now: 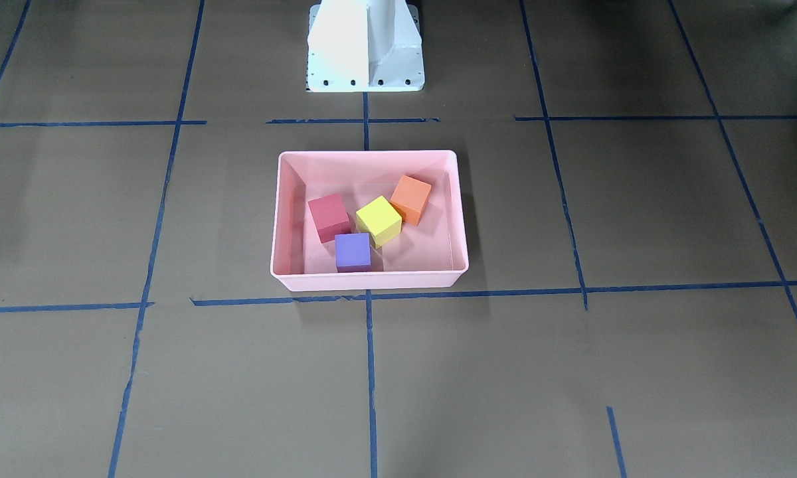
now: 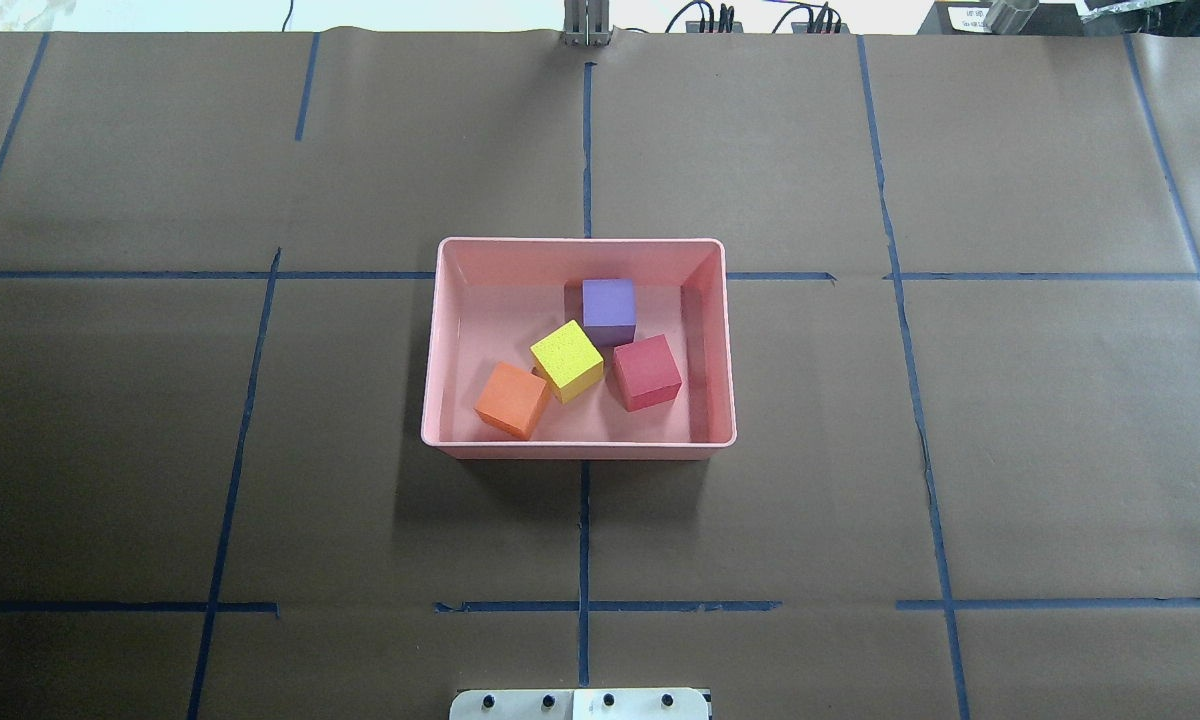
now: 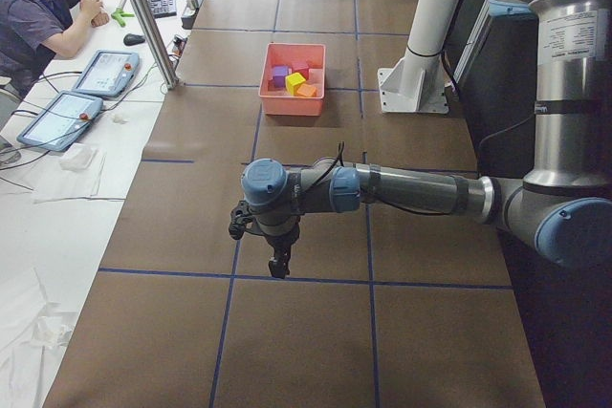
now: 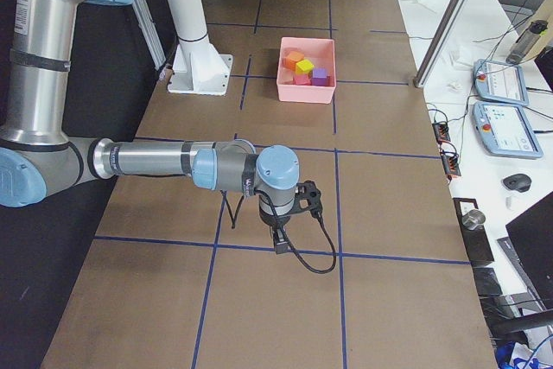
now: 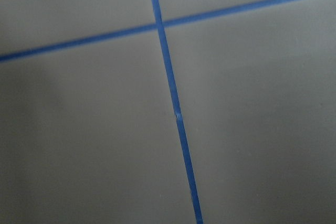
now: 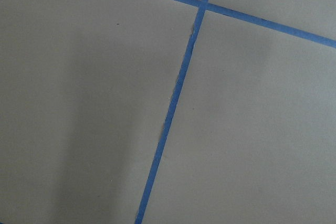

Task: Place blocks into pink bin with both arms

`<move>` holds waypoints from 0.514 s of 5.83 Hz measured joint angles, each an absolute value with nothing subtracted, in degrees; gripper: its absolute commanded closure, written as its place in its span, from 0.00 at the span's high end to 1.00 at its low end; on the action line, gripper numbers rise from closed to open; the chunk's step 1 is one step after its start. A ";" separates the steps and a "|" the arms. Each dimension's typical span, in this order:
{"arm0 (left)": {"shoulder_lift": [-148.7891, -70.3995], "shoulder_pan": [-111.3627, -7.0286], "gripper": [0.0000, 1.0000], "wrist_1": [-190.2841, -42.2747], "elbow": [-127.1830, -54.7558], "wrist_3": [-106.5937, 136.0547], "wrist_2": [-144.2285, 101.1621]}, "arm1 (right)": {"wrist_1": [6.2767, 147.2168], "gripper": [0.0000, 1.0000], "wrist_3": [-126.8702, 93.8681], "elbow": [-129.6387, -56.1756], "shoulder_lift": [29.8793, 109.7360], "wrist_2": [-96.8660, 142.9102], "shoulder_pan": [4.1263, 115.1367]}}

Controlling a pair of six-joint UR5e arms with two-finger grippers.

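The pink bin sits mid-table and also shows in the front view. Inside it lie the red block, the purple block, the orange block and the yellow-green block. In the front view they are red, purple, orange and yellow-green. My left gripper shows only in the left side view, far from the bin over bare table. My right gripper shows only in the right side view, likewise far from the bin. I cannot tell whether either is open or shut.
The white pedestal base stands behind the bin. Blue tape lines cross the brown table cover. An operator sits at a side desk with tablets. The wrist views show only table cover and tape.
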State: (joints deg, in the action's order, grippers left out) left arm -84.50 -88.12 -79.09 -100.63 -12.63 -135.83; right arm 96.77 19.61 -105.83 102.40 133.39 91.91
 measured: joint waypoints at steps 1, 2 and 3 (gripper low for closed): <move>-84.36 -88.15 1.00 -79.09 -100.36 -12.64 -135.79 | 96.77 1.00 19.60 -105.82 102.39 133.41 91.87; -84.25 -88.15 1.00 -79.01 -100.50 -12.77 -134.58 | 96.77 1.00 19.60 -105.82 102.39 133.42 91.86; -84.22 -88.15 1.00 -78.90 -100.62 -12.87 -133.76 | 96.77 1.00 19.62 -105.82 102.39 133.45 91.85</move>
